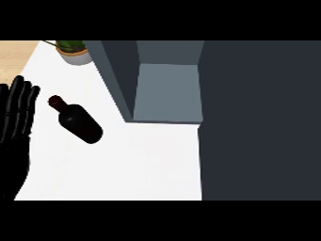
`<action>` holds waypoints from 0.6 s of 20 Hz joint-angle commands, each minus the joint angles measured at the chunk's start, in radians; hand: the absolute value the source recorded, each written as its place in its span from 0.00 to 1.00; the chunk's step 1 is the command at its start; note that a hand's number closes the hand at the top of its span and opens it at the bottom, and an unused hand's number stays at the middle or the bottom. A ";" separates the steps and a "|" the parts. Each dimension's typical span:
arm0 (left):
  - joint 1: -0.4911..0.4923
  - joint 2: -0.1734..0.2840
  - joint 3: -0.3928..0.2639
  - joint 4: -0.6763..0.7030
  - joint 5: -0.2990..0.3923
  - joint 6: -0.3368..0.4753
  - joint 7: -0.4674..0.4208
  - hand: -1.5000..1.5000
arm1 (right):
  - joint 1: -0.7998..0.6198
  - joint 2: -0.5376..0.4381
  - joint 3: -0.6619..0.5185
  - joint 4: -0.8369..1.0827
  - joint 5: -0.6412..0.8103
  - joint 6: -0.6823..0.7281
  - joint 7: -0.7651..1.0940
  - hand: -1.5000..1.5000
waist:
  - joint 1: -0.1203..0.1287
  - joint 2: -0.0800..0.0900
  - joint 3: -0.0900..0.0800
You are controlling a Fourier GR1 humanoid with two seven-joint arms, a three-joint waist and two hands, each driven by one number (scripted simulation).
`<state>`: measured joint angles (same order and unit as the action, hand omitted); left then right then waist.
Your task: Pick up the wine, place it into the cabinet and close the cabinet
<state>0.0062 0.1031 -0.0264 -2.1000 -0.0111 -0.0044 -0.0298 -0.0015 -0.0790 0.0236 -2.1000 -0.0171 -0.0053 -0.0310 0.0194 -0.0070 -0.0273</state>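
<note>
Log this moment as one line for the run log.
left hand: open, resting at left edge | wine bottle: on counter, untouched | cabinet: open | right hand: unseen

The robot's left hand (8, 123) is glossy black all over. Its fingers are built of short ribbed segments. Faint grey highlights edge each segment.

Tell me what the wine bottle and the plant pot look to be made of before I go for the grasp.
Wine bottle: probably dark glass, near-black body with a deep red neck, smooth; only a faint highlight shows, so the finish is uncertain. It lies on the white counter.
Plant pot: pale grey, matte, maybe ceramic or stone; it is too small to be sure.
</note>
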 commanded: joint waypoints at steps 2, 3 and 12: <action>-0.017 -0.008 0.098 0.098 0.077 -0.006 -0.079 0.00 | 0.055 -0.031 0.007 -0.087 -0.015 0.042 0.041 0.00 | -0.024 0.007 0.027; -0.104 -0.018 0.088 0.105 0.060 0.027 -0.013 0.00 | 0.008 -0.023 0.013 -0.054 -0.004 0.036 0.045 0.00 | -0.023 0.007 0.027; -0.131 -0.050 0.193 0.005 0.390 0.117 0.364 0.00 | 0.232 -0.110 0.086 -0.242 -0.321 0.235 0.239 0.00 | -0.023 -0.001 0.028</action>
<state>-0.0918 0.0503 0.1483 -2.0055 0.3010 0.0504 0.1567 0.1791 -0.1613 0.0905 -2.2563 -0.2427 0.1923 0.1121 -0.0073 -0.0035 -0.0013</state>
